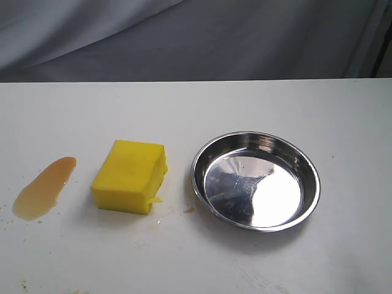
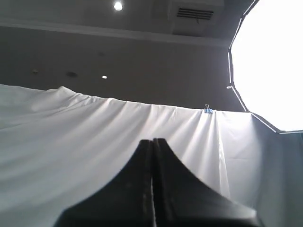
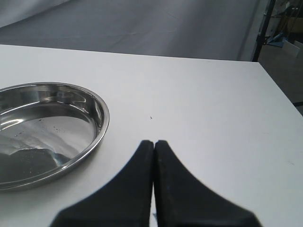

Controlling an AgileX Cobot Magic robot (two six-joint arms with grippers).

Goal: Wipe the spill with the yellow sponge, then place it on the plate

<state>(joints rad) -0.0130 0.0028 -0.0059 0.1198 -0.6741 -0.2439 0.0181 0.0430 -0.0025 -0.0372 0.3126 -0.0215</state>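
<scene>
The yellow sponge (image 1: 130,176) lies on the white table (image 1: 245,104), left of centre. An amber spill (image 1: 44,188) stretches along the table to the sponge's left, apart from it. The steel plate (image 1: 255,180) sits empty to the right of the sponge; its rim also shows in the right wrist view, plate (image 3: 94,106). Neither gripper appears in the exterior view. My left gripper (image 2: 152,141) is shut on nothing and points up at a white backdrop sheet. My right gripper (image 3: 154,142) is shut on nothing, low over the table beside the plate.
A grey cloth backdrop (image 1: 184,37) hangs behind the table. Small brownish specks (image 1: 190,210) dot the table near the sponge and along the front left. The table's edge (image 3: 277,90) and a dark stand (image 3: 262,28) show in the right wrist view.
</scene>
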